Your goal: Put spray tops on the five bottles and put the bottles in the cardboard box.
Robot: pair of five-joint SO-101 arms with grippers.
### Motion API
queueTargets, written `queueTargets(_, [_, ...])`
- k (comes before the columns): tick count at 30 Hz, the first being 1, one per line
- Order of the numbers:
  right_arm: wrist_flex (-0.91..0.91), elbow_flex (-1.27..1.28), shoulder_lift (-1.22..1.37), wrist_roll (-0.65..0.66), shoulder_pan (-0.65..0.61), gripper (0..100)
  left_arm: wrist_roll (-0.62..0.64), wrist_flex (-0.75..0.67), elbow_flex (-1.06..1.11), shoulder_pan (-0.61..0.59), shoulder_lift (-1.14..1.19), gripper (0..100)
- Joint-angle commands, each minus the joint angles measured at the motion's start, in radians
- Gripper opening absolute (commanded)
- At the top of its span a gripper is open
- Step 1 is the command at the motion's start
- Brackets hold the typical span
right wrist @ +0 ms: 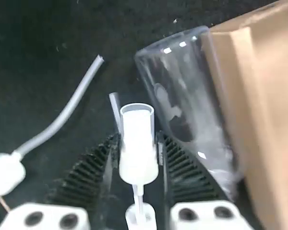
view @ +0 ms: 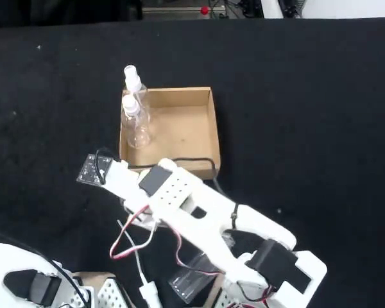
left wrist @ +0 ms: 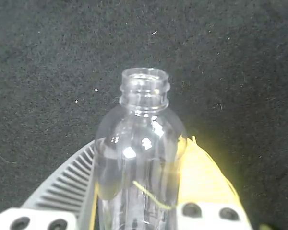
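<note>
Left gripper [left wrist: 141, 143]: jaws closed on an uncapped bottle [left wrist: 140, 129], gripped around the body, with the shoulder and open neck standing clear ahead of the fingertips.

Right gripper [right wrist: 137, 143]: jaws pinched on a white spray top [right wrist: 137, 129], its thin stem trailing back toward the wrist.

A second clear bottle [right wrist: 182, 105] lies just beside one jaw, against or very near the wall of the cardboard box [right wrist: 264, 96]; we cannot tell whether they touch. A loose spray top [right wrist: 5, 172] with a grey dip tube lies off the other jaw.

From above, two capped bottles [view: 136, 122] stand at the box's far corner, beyond the extended arm.

Handling, as we judge it: the bottles are light, thin-walled and slick, and will likely flex if squeezed, so we take them mid-body, below the shoulder. The spray top is small and rigid but its tube is bendy, so we grip the head or collar and leave the tube free to enter the neck.
</note>
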Motion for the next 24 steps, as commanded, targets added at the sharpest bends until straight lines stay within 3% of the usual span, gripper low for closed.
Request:
queueTargets(1, [-0.104,0.019,0.004,-0.04,-0.091,6.4,0.002,0.002,-0.058,-0.004,-0.017,7])
queueTargets(4, [-0.126,0.038,0.004,-0.043,-0.101,7.8,0.002,0.002,-0.058,-0.007,-0.017,7])
queueTargets(10, [-0.061,0.045,0.004,-0.043,-0.103,20.0,0.002,0.002,-0.058,-0.005,-0.017,7])
queueTargets(24, [-0.098,0.076,0.004,-0.034,-0.097,19.8,0.002,0.002,-0.058,-0.01,-0.017,7])
